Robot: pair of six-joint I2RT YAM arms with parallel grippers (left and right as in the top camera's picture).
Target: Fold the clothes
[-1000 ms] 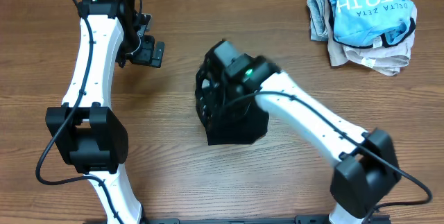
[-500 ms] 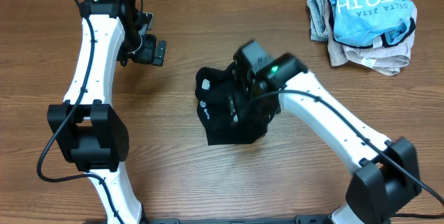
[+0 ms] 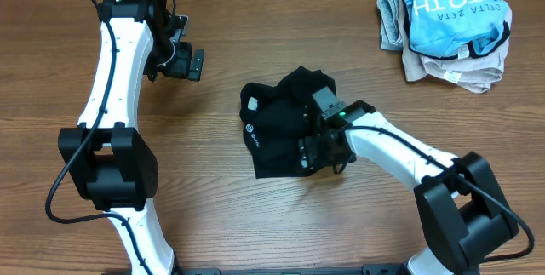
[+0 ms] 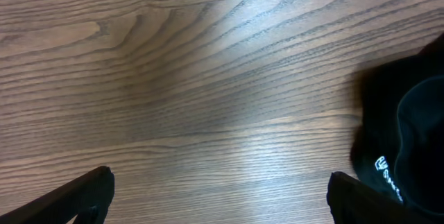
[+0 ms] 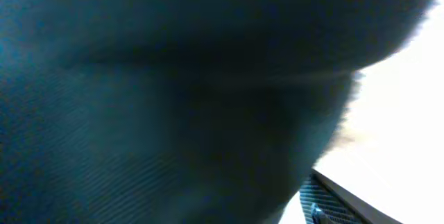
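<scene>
A black garment [image 3: 277, 126] with a small white logo lies crumpled at the middle of the wooden table. My right gripper [image 3: 322, 150] sits low at its lower right edge, partly open at the cloth. Dark fabric [image 5: 173, 92] fills the right wrist view, and only one finger tip shows at the bottom right. My left gripper [image 3: 183, 62] is open and empty over bare wood at the upper left, apart from the garment. In the left wrist view the open jaws [image 4: 222, 203] frame bare wood, with the garment's edge [image 4: 409, 127] at the right.
A pile of clothes [image 3: 447, 28], a blue printed shirt on top of grey and beige pieces, lies at the table's far right corner. The table's back edge runs along the top of the overhead view.
My right gripper has swung from the garment's upper left, over it, down to its lower right edge. The cloth lies about where it was. The left arm has not moved.
</scene>
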